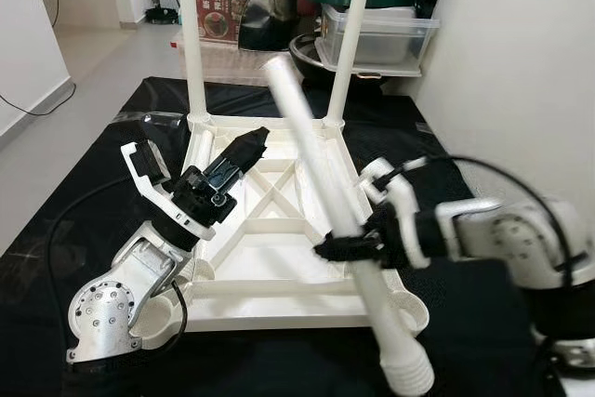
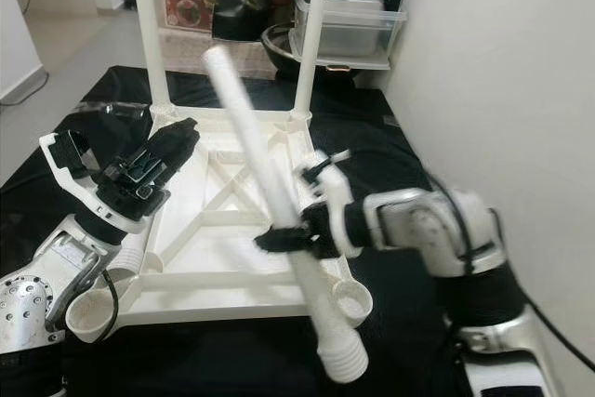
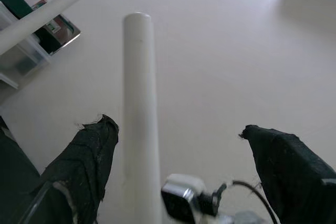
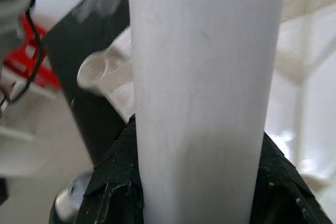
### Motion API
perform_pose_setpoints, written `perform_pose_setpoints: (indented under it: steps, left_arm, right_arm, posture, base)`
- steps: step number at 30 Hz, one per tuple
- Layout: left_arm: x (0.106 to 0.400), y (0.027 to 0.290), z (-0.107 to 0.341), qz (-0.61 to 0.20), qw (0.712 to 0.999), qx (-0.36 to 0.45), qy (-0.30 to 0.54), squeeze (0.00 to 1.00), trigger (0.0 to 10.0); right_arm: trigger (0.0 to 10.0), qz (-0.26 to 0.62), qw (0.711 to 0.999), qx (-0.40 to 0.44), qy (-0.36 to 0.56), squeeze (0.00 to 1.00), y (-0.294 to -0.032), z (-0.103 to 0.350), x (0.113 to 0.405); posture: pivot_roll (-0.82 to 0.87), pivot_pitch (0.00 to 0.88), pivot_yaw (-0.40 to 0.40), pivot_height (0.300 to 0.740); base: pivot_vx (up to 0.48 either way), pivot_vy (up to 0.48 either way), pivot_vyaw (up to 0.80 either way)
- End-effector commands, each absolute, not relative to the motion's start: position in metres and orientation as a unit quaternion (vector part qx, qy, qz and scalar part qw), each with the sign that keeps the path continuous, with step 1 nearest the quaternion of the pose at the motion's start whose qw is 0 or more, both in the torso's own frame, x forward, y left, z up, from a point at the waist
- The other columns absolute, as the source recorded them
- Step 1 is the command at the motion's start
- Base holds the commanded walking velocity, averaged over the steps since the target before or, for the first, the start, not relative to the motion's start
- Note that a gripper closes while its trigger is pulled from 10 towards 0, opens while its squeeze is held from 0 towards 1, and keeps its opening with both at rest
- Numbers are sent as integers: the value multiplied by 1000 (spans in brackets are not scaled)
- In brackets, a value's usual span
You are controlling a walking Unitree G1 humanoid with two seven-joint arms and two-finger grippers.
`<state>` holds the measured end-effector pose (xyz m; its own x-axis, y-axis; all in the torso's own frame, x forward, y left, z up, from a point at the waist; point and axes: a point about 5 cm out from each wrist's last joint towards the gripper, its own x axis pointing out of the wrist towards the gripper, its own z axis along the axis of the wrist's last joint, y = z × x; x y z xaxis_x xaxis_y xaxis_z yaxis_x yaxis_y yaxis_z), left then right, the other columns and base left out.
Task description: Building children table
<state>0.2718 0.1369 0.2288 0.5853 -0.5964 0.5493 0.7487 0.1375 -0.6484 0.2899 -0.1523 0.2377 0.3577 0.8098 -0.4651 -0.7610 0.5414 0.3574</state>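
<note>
Right gripper (image 1: 337, 246) jaws clamp tilted leg (image 1: 321, 178); left gripper (image 1: 244, 152) agape.

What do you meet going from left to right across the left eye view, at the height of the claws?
Left claw → tabletop, upside down → loose leg, tilted → right claw gripping that leg → wall.

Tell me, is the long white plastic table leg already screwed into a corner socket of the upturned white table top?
No, the long white plastic table leg is held tilted in the air by the right gripper, its threaded end clear of the table top.
</note>
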Motion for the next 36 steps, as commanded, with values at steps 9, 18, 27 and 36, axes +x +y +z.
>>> perform_pose_setpoints:
  steps: [9,18,27,36]
  left_arm:
    - [275,140,208,-409,793,-450,-35,0,10000]
    - [275,141,197,-384,822,-420,-20,0,10000]
    - [286,150,175,-302,875,-377,12,0,10000]
    - [289,166,167,-262,896,-358,23,0,10000]
  right_arm:
    - [0,378,905,89,175,0,-175,278,325]
    - [0,250,953,169,17,0,-191,298,350]
    - [0,202,947,249,-25,0,-186,281,348]
    - [0,214,946,242,-37,0,-185,276,341]
  posture:
    - [60,0,-104,740]
    - [85,0,-105,740]
    - [82,0,-78,740]
    - [80,0,-73,740]
  base:
    - [0,0,0]
    - [0,0,0]
    - [0,0,0]
    - [0,0,0]
